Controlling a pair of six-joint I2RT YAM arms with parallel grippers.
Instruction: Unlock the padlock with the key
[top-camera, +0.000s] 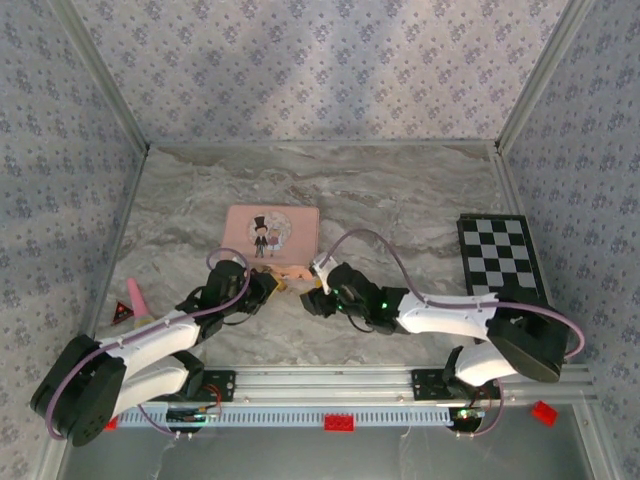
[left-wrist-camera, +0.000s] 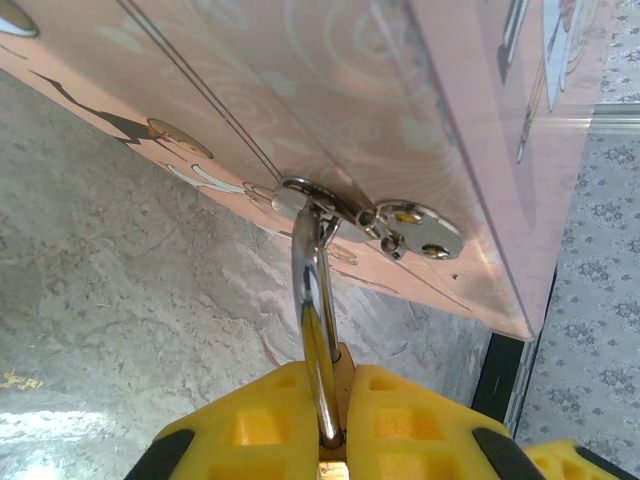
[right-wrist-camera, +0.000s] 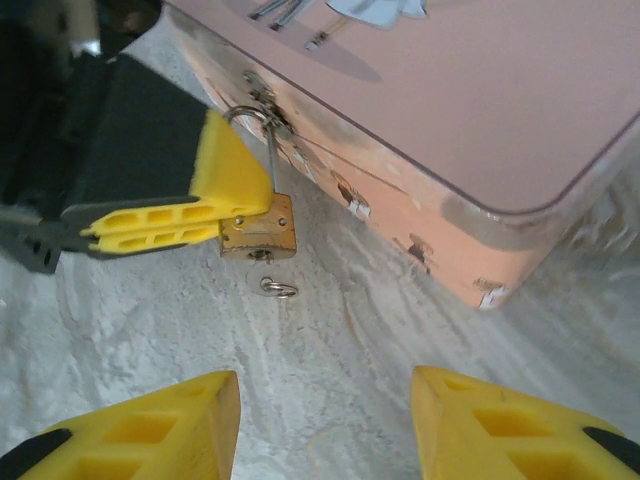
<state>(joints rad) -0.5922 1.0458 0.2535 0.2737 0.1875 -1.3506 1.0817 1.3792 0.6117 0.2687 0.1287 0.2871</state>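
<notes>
The right gripper (right-wrist-camera: 325, 388) hangs nearest, its jaws half apart and empty above the marble table (right-wrist-camera: 330, 330). Just beyond, the key (right-wrist-camera: 272, 276) dangles under the padlock (right-wrist-camera: 259, 228). The left gripper (left-wrist-camera: 333, 410) clamps the padlock's brass body, its shackle hooked through the pink box's (right-wrist-camera: 480, 110) clasp (left-wrist-camera: 400, 222).

Small brass padlock (right-wrist-camera: 258, 230), tiny grey key (right-wrist-camera: 270, 286) just below

Closed left gripper (right-wrist-camera: 238, 215) faces the right gripper (right-wrist-camera: 322, 395) (jaws apart).
</notes>
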